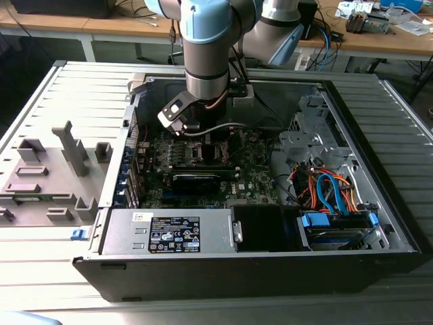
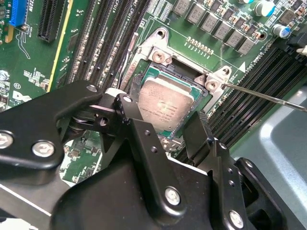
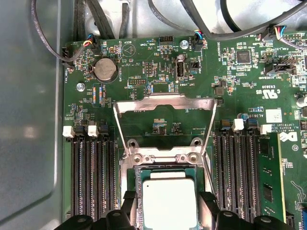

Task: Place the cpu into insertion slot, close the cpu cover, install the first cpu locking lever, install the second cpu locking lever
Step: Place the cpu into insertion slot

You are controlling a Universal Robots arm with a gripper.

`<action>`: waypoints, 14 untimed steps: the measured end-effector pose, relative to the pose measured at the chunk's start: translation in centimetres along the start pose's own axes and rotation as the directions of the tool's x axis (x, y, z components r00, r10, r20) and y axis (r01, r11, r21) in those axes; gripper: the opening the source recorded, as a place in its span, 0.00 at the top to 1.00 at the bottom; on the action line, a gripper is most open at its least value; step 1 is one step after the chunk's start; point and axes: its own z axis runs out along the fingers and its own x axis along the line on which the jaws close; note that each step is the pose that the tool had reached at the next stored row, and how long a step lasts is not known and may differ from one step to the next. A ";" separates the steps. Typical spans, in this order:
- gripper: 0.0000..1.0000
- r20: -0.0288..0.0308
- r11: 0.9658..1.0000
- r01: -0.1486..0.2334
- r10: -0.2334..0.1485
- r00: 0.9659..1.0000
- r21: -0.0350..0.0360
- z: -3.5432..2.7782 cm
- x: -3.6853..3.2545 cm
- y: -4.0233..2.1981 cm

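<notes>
In the exterior view, note the gripper (image 1: 203, 142) low inside the computer case (image 1: 270, 274), walls well apart. In the second wrist view, find it open around the cpu (image 2: 165, 103) at the insertion slot (image 2: 159, 56) (likely risk: damaged contacts if the cpu is tilted). In the first wrist view, mind the raised cpu cover (image 3: 165, 102) just beside.

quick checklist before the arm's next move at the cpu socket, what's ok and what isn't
1. cpu lying inside the insertion slot: ok, in both wrist views.
2. cpu seated fully flat: cannot tell.
3. cpu cover closed: not ok, it is swung open, away from the slot.
4. gripper gripping the cpu or merely around it: merely around it; it sits right at the cpu.
5. locking lever latched: not ok, it sticks out free beside the slot.
</notes>
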 end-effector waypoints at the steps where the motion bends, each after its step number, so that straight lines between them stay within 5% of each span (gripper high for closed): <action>1: 0.38 0.000 1.000 0.000 0.000 1.000 0.000 0.00 0.00 0.00; 14: 0.38 0.000 1.000 0.000 0.000 1.000 0.000 -0.09 0.12 0.02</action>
